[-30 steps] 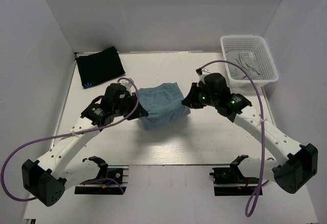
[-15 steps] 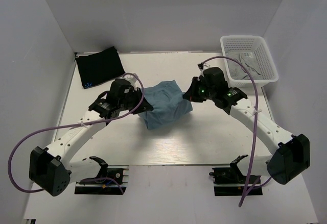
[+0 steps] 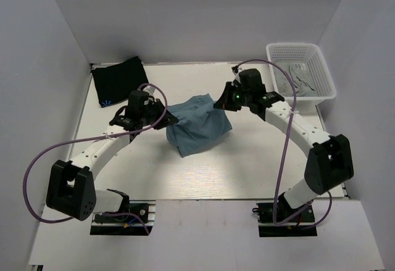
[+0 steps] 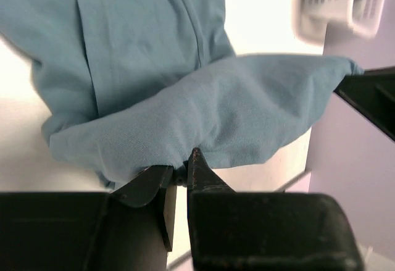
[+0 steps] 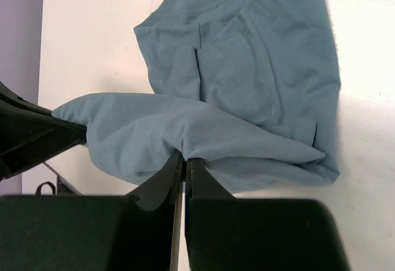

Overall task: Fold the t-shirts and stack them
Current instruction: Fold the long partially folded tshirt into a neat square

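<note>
The teal-blue t-shirt (image 3: 196, 126) hangs in the middle of the table, its far edge lifted between both arms while its lower part rests on the surface. My left gripper (image 3: 165, 118) is shut on the shirt's left end (image 4: 148, 141), a pinch of cloth between its tips. My right gripper (image 3: 220, 104) is shut on the right end (image 5: 185, 135), with the fold sagging between the two. The black t-shirt (image 3: 120, 80), folded, lies flat at the far left corner with a small light-blue mark (image 3: 106, 104) near its front edge.
A white mesh basket (image 3: 301, 71) holding grey cloth stands at the far right corner. White walls close in the table on three sides. Purple cables loop off both arms.
Both grippers have carried the lifted edge of the teal shirt away from the arm bases, toward the far side of the table. The shirt's lower part trails behind on the surface.
</note>
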You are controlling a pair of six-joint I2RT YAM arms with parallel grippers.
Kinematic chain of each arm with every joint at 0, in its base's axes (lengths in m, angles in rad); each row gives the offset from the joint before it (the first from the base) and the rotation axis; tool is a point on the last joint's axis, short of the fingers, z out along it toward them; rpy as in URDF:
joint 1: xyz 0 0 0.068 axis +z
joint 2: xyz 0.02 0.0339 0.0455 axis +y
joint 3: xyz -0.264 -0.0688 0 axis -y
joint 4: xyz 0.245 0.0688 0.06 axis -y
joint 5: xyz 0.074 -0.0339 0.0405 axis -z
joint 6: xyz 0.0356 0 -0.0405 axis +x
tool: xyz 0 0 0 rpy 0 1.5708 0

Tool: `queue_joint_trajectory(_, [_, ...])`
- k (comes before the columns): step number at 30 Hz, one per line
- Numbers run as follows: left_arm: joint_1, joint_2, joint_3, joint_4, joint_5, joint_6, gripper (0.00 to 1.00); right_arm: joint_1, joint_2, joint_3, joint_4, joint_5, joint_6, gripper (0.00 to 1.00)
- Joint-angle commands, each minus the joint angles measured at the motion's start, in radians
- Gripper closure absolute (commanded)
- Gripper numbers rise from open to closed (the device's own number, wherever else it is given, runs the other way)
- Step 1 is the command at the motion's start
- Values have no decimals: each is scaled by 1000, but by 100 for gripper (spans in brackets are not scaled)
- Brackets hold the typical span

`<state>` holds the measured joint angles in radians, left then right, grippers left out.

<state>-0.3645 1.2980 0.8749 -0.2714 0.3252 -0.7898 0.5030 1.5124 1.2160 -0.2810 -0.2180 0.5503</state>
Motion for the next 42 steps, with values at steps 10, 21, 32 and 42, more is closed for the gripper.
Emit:
queue_joint_trajectory(10, [145, 282, 82, 258, 115, -8, 100, -44, 288, 289, 77, -103, -52, 100])
queue_joint_trajectory(21, [265, 490, 226, 376, 38, -19, 80, -70, 647, 623, 153, -193, -171, 100])
queue_joint_trajectory(32, [277, 563, 412, 356, 106, 86, 0, -67, 686, 676, 236, -113, -306, 10])
queue_joint_trajectory(42, [187, 503, 305, 356, 184, 115, 0, -17, 545, 413, 283, -161, -282, 10])
